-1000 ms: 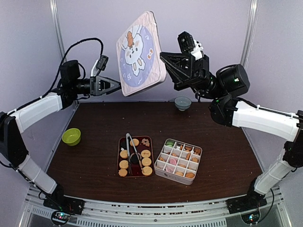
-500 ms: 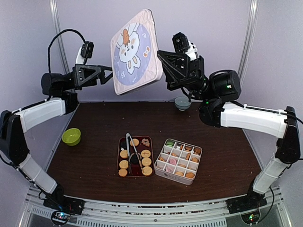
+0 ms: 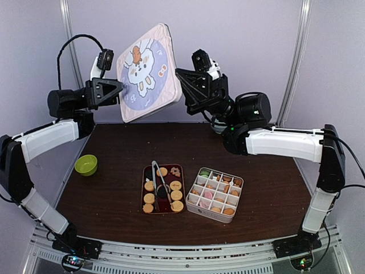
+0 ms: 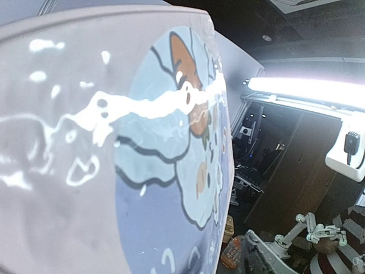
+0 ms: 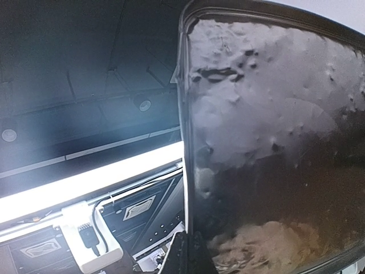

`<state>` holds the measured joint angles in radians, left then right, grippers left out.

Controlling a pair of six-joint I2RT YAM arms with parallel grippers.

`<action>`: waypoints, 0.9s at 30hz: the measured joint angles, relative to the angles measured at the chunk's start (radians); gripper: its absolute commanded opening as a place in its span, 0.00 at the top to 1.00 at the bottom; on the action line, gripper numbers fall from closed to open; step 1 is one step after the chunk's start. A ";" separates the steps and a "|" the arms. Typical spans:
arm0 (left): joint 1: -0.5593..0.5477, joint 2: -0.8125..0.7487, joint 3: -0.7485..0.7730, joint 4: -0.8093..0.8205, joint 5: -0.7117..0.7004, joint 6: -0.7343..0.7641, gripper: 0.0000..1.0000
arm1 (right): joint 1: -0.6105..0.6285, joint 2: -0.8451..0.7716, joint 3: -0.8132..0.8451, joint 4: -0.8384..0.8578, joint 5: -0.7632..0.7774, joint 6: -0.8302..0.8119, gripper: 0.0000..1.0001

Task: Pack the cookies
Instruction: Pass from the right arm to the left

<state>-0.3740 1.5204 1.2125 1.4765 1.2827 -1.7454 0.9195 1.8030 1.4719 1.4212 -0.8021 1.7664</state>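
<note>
Bunny-print lid (image 3: 145, 71) aloft, green bowl (image 3: 86, 165) on brown table (image 3: 274, 188), metal tongs (image 3: 159, 185) on tray (image 3: 142, 192)

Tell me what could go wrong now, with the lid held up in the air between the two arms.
1. The lid hangs tilted and high, with the left claw and the right claw only at its edges; it may slip.
2. If it falls, it could hit the box or the tray below and scatter the cookies.
</note>
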 measured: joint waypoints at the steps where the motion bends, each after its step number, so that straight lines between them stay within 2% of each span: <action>1: 0.000 -0.002 -0.003 0.000 0.001 0.002 0.48 | 0.000 0.000 0.000 0.003 0.000 0.001 1.00; 7: 0.000 -0.004 -0.008 0.005 0.004 -0.003 0.60 | 0.001 0.000 -0.002 0.013 -0.002 0.003 1.00; 14: 0.002 -0.008 -0.013 0.014 0.003 -0.012 0.76 | -0.020 -0.010 -0.051 0.027 -0.017 0.002 0.82; 15: 0.002 -0.010 -0.014 0.015 0.004 -0.012 0.81 | -0.031 -0.015 -0.062 0.023 -0.020 0.001 0.77; 17: 0.001 -0.011 -0.016 0.017 0.007 -0.011 0.99 | -0.056 -0.031 -0.091 0.003 -0.033 -0.008 0.66; 23: -0.005 -0.024 -0.028 -0.019 0.021 0.033 1.00 | -0.122 -0.074 -0.116 -0.171 -0.100 -0.089 0.42; 27: -0.005 -0.025 -0.049 -0.126 0.024 0.113 1.00 | -0.121 -0.148 -0.132 -0.366 -0.153 -0.227 0.41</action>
<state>-0.3786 1.4956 1.1637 1.3510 1.3064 -1.6321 0.7990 1.6550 1.3396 1.0554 -0.9554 1.5398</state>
